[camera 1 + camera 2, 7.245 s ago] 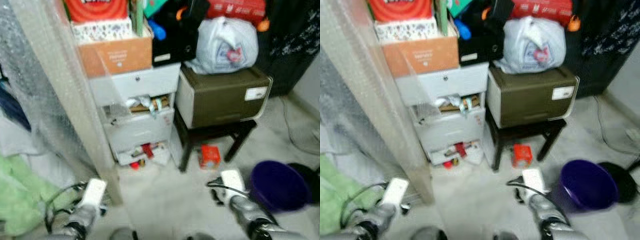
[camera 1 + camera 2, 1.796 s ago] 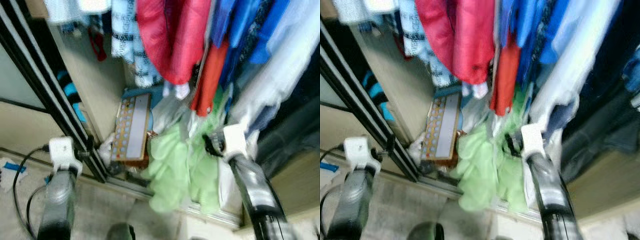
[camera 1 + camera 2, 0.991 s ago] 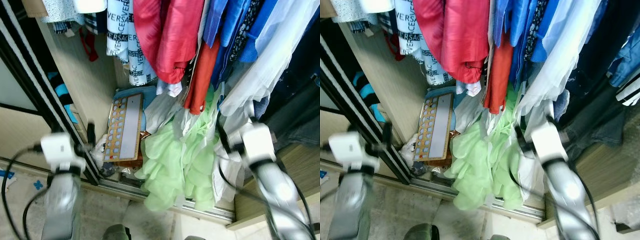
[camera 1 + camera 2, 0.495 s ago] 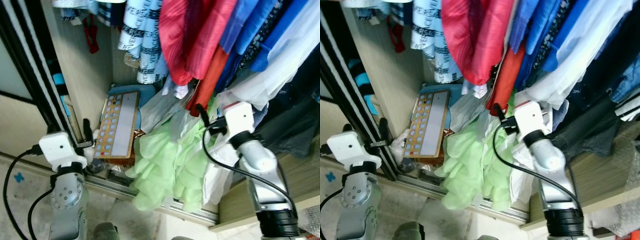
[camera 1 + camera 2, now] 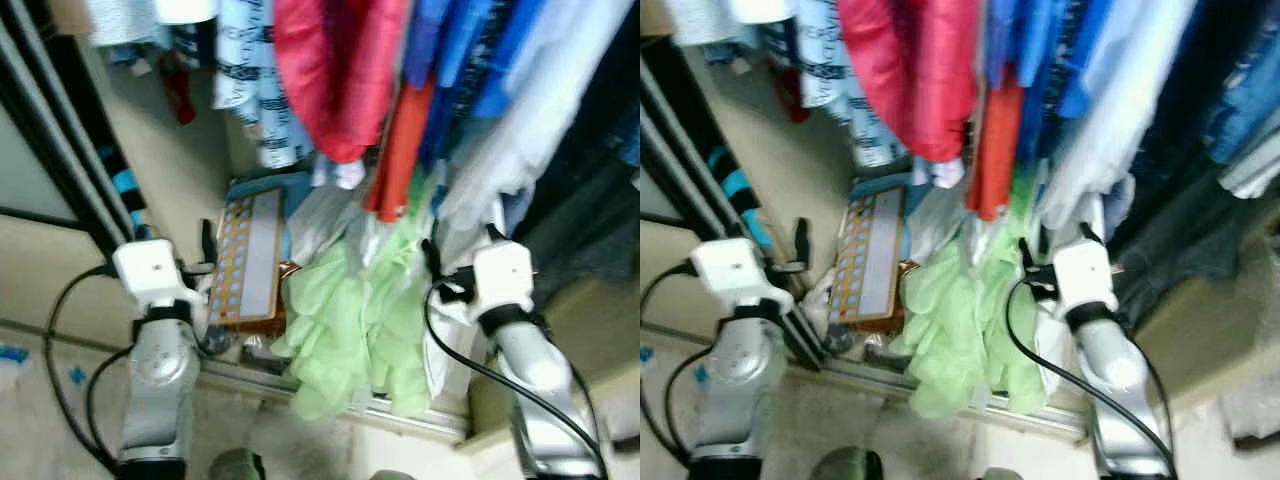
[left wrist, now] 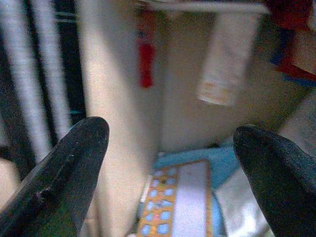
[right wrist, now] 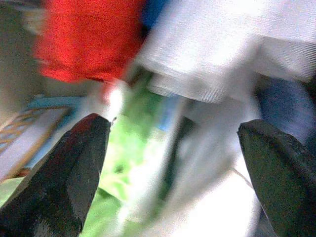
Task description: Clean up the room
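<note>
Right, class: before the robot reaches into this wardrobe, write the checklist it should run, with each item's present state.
1. Left gripper fingers open, nothing held: ok.
2. Right gripper fingers open, nothing held: ok.
3. Pale green fabric spilling over the wardrobe's sill: not ok.
4. Board with coloured dots stowed flat: not ok, leaning at the back.
5. Sharp view of the target: not ok, blurred.
6. Right gripper free of the hanging white garment: cannot tell.

Left arm: silver, raised from the lower frame, forearm upright, a black cable looping beside it.
Left gripper (image 6: 170, 168): black fingers spread wide apart, nothing between them.
Right arm: silver, bent at the wrist, angled up and inward.
Right gripper (image 7: 175, 163): fingers (image 7: 74, 173) held wide, empty.
</note>
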Controlling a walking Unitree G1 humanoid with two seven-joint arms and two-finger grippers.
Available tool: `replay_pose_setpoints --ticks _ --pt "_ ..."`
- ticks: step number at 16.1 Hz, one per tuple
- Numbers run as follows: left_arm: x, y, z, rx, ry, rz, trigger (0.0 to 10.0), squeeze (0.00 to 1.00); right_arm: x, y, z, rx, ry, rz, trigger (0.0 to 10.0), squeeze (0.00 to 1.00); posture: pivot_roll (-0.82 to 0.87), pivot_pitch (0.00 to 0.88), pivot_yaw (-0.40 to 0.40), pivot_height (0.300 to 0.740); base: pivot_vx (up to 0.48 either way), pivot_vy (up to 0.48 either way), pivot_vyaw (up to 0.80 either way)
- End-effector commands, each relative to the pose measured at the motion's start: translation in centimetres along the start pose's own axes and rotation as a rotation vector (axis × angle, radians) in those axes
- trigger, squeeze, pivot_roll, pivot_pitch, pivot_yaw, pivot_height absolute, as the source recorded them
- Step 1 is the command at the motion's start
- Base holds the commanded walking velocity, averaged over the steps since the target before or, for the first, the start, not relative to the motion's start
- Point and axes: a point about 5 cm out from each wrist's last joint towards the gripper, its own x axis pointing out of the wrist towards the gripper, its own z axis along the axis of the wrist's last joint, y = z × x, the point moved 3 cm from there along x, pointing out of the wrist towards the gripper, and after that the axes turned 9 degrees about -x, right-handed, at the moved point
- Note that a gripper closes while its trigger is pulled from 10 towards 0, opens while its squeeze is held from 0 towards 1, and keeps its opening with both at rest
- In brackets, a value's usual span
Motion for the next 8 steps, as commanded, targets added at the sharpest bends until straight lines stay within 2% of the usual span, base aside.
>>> replay_pose_setpoints --ticks 1,2,3,5,7,8 --pt "0.5 -0.5 -0.2 0.009 0.013 -0.034 10.0 0.0 -0.4 -0.5 -0.1 0.005 0.024 -0.034 10.0 0.0 -0.19 0.0 0.011 0.74 0.0 0.0 -0.8" --pt "0.8 -0.4 -0.1 0.003 0.013 -0.033 10.0 0.0 -0.4 -0.1 0.2 0.006 0.018 -0.03 10.0 0.0 -0.19 0.0 0.007 0.74 0.0 0.0 -0.8" --pt "0.9 -0.4 0.2 0.014 0.01 -0.049 10.0 0.0 -0.5 1.0 0.8 0.016 -0.003 0.002 10.0 0.0 -0.19 0.0 0.026 0.74 0.0 0.0 -0.8" --pt "0.5 -0.3 -0.1 0.029 0.03 -0.067 10.0 0.0 -0.5 2.5 1.1 0.015 -0.021 0.047 10.0 0.0 -0.19 0.0 0.043 0.74 0.0 0.0 0.0" --pt "-0.6 0.0 -0.9 0.021 0.065 -0.045 10.0 0.0 0.4 2.2 0.7 0.055 -0.01 0.05 10.0 0.0 -0.17 0.0 0.029 0.74 0.0 0.0 0.0" --pt "-1.1 -0.3 -1.2 0.019 0.068 -0.037 10.0 0.0 0.8 2.8 0.9 0.049 -0.026 0.086 10.0 0.0 -0.14 0.0 0.009 0.74 0.0 0.0 0.0"
